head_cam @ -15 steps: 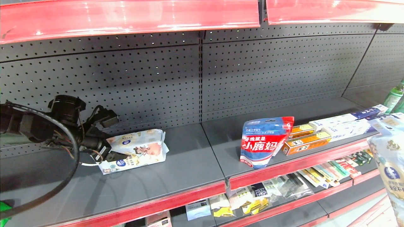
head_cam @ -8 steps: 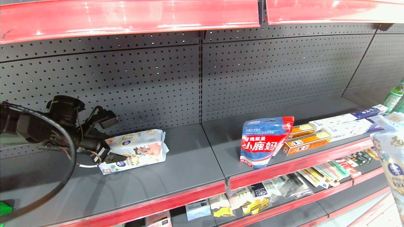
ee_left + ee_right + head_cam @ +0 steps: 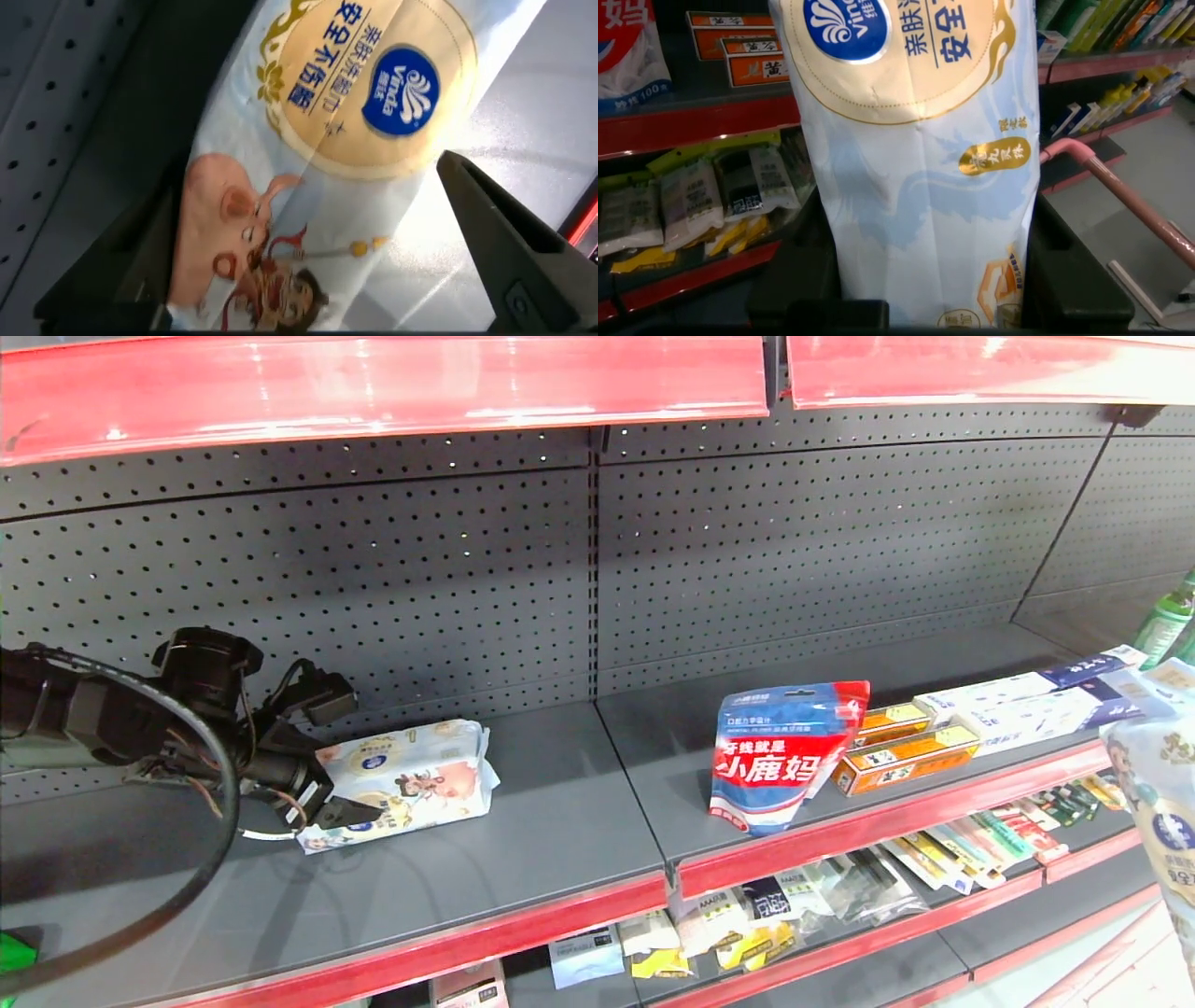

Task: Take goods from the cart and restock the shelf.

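The grey metal shelf board (image 3: 560, 821) with its red front lip has company: a blue-and-red stand-up pouch (image 3: 784, 756) right of centre, orange cartons (image 3: 906, 756) just behind it, long white-and-blue boxes (image 3: 1018, 709) beyond, and a green bottle (image 3: 1172, 621) far right. In the left bay the white soft wipes pack (image 3: 411, 779), cartoon-printed, lies flat, well apart from the pouch. The left gripper (image 3: 336, 789) sits at its left end, fingers (image 3: 505, 243) spread either side, one clear of the wrapper. At the right edge, the right gripper (image 3: 929, 280) clamps a second wipes pack (image 3: 1158, 803), pale blue and white, upright in the air before the lower shelves (image 3: 840, 947).
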Tool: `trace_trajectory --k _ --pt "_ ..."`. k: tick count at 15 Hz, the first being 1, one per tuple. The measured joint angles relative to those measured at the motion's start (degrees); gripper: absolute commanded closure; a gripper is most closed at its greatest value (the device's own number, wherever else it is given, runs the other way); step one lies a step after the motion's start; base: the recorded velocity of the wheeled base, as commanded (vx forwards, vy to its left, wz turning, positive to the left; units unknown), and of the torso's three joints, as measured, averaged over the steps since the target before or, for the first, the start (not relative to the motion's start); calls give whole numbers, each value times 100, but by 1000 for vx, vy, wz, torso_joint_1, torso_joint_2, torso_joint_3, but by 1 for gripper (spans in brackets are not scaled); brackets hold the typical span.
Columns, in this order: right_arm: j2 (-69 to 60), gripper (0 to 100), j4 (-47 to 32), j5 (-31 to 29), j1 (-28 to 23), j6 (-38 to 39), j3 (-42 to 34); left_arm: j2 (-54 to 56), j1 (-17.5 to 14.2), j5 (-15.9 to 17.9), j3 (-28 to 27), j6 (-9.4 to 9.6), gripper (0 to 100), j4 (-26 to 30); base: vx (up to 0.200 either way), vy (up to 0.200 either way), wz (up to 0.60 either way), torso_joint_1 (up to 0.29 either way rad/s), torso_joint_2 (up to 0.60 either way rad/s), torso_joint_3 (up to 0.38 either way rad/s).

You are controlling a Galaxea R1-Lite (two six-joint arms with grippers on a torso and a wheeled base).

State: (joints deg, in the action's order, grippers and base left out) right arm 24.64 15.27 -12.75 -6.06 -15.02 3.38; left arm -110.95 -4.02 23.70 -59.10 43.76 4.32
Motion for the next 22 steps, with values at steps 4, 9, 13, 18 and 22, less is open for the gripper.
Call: trace_trajectory --k 4,9,13,18,22 --pt "-2 100 -1 2 0 -6 10 -62 11 5 -13 0 100 -62 0 0 0 0 0 0" --pt "-5 100 0 0 2 -9 12 96 11 252 262 27 100 -41 0 0 0 0 0 0" --pt "-5 100 0 2 0 -9 15 596 -38 528 823 194 100 -20 0 0 0 0 0 0" --pt "-5 100 -1 2 -2 -9 15 1163 -156 641 1479 508 100 -62 0 0 0 0 0 0" --pt "-5 100 -1 0 -2 -9 15 1351 -239 629 1781 998 100 -87 0 0 0 0 0 0"
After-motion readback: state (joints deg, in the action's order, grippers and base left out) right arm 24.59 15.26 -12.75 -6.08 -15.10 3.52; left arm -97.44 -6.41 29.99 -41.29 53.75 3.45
